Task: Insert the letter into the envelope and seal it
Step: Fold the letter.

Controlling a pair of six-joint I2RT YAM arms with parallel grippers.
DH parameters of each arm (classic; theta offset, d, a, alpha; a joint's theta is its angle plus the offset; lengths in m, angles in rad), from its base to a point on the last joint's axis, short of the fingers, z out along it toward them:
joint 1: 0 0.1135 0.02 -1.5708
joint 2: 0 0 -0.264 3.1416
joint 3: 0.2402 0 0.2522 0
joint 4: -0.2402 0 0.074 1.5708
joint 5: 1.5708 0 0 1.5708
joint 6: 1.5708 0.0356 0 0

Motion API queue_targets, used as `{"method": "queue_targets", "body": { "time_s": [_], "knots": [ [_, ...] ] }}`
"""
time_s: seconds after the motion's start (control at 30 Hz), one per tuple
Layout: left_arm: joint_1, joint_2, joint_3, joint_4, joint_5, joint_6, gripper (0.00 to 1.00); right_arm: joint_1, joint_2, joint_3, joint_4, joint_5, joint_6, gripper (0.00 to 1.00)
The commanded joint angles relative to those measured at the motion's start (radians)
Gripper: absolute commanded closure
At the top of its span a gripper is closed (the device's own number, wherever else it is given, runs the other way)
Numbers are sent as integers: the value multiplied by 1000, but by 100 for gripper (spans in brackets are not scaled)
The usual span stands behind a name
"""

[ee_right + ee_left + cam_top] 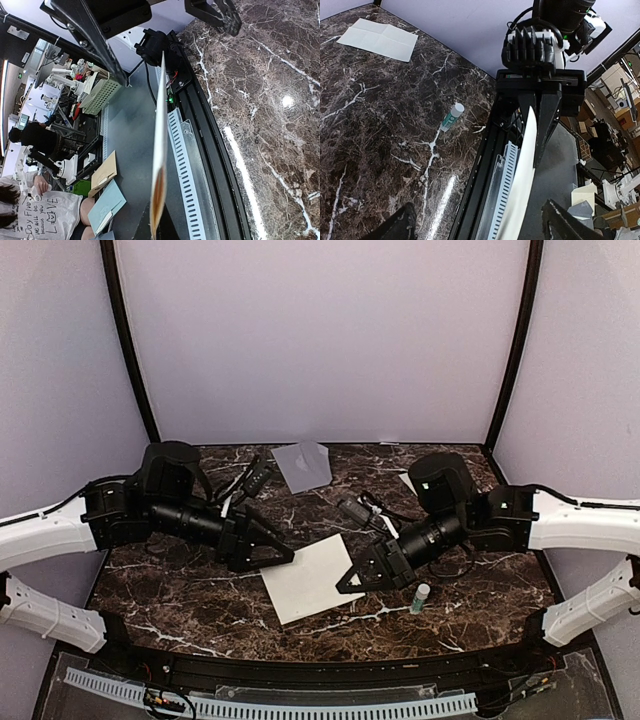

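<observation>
The letter (312,580) is a large off-white sheet held up off the marble table (200,610) between both arms. It shows edge-on in the left wrist view (526,165) and in the right wrist view (159,150). My right gripper (349,583) is shut on the letter's right edge. My left gripper (282,558) is open, its fingers (402,222) spread wide on either side of the sheet's left edge. The grey envelope (302,465) lies flat at the back of the table, flap open, apart from both grippers.
A small glue stick (421,597) lies near the right front, also visible from the left wrist (451,116). A pale creased paper (380,39) lies flat at the far right, mostly behind the right arm. A black rail (320,665) bounds the near edge.
</observation>
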Motion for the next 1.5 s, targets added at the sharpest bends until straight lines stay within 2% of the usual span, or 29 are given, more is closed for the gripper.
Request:
{"method": "queue_targets", "body": {
  "time_s": [0.0, 0.2, 0.33, 0.43, 0.5, 0.63, 0.83, 0.93, 0.97, 1.03, 1.13, 1.33, 1.47],
  "knots": [
    [-34, 26, 23, -11, 65, 51, 24, 17, 7, 28, 7, -20, -9, 100],
    [-45, 43, 48, -5, 118, 62, 51, 23, 28, 40, 0, -15, -8, 100],
    [-47, 64, 56, -3, 164, 62, 60, 33, 42, 66, -23, -12, -18, 100],
    [-62, 100, 74, -22, 192, 62, 87, 44, 41, 72, -39, 2, -31, 100],
    [-83, 115, 94, -50, 181, 63, 98, 44, 33, 62, -26, -1, -30, 100],
    [-101, 71, 74, -23, 125, 20, 100, 44, 24, 61, -52, 30, -40, 100],
    [-101, 4, -8, 230, 74, -103, 100, 34, -57, 16, 7, 90, -31, 99],
    [-101, 10, -17, 284, 47, -135, 100, 23, -89, 10, 24, 146, -22, 73],
    [-101, 15, -16, 296, 25, -146, 100, 18, -99, 5, 33, 157, -19, 71],
    [-101, 16, -19, 317, -17, -162, 100, 8, -115, -7, 63, 182, -1, 57],
    [-101, 0, -47, 365, -63, -198, 100, -9, -144, -33, 87, 270, 31, 41],
    [-101, -34, -98, 447, -159, -251, 100, -52, -232, -139, 248, 338, 103, 19],
    [-101, -53, -106, 454, -219, -274, 100, -58, -287, -212, 364, 463, 161, 8]
  ]
}}
